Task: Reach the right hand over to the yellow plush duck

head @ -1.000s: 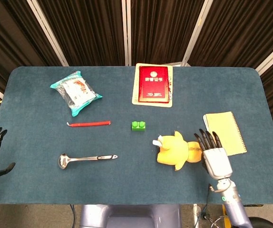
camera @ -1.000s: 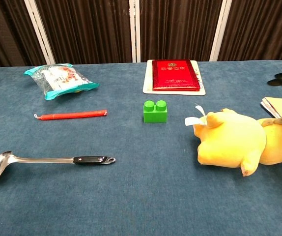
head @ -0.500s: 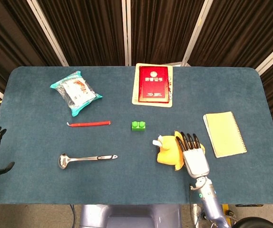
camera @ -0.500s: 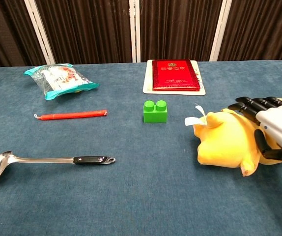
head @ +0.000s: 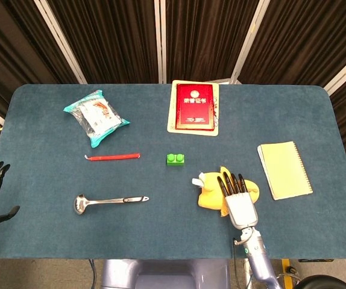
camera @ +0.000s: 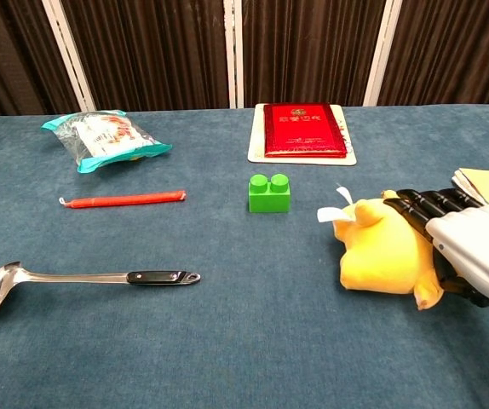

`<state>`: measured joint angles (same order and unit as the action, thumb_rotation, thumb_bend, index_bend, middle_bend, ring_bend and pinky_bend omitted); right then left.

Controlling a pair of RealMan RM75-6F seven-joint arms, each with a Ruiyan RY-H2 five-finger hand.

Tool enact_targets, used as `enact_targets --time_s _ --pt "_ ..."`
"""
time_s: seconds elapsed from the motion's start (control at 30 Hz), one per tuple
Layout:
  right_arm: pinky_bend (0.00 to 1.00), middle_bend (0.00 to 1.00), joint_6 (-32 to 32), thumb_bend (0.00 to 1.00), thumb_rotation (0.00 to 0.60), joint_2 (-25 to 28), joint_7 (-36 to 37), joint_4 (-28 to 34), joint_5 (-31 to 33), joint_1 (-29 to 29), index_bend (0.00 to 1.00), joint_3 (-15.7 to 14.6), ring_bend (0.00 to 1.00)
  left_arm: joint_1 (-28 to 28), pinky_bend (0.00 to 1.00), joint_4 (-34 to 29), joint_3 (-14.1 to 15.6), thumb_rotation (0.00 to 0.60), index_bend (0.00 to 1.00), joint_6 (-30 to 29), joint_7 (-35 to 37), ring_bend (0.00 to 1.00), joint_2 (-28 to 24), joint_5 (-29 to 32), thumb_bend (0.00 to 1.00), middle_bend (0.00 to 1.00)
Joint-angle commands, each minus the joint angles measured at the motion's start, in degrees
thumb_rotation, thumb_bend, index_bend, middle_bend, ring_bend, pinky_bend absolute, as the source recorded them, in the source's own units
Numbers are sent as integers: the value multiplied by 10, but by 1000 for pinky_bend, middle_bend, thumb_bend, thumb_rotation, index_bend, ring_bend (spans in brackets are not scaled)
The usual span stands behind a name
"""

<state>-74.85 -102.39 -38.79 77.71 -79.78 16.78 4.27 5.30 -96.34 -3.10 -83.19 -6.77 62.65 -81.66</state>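
The yellow plush duck (head: 212,191) lies on the tabletop (head: 161,235) near the green brick (head: 175,159). The right robot hand (head: 236,198) rests over it, fingers (camera: 421,207) spread, gripping nothing. Soft and light, the duck is probably best grasped around its body.

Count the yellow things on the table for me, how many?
2: the plush duck near the front, under the right hand, and the yellow notebook toward the right edge. Nothing else yellow shows.

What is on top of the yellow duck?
The right robot hand lies over the duck, fingers extended. It hides the duck's right part; contact cannot be confirmed.
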Motion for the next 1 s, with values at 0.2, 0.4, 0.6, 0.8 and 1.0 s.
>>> enact_targets --time_s 0.2,0.4,0.6,0.8,1.0 --pt "0 0 -10 1000 600 25 -2 12 26 -6 59 22 0 2 0 0 0 600 0 3 -3 0 1 1 195 0" --pt "0 0 -21 997 600 52 4 47 26 -10 59 24 0 2 0 -2 1 600 0 3 -8 0 2 1 195 0" --pt "0 0 -5 995 600 42 -3 46 38 -7 59 14 0 1 0 -4 3 600 0 1 -9 0 2 -3 195 0" --pt "0 0 8 994 600 18 -3 33 48 -3 59 7 0 3 0 -1 2 600 0 6 -7 0 1 1 195 0" --pt "0 0 6 989 600 -6 -11 41 30 1 59 -10 0 5 0 -1 2 600 0 9 -9 0 2 3 196 0"
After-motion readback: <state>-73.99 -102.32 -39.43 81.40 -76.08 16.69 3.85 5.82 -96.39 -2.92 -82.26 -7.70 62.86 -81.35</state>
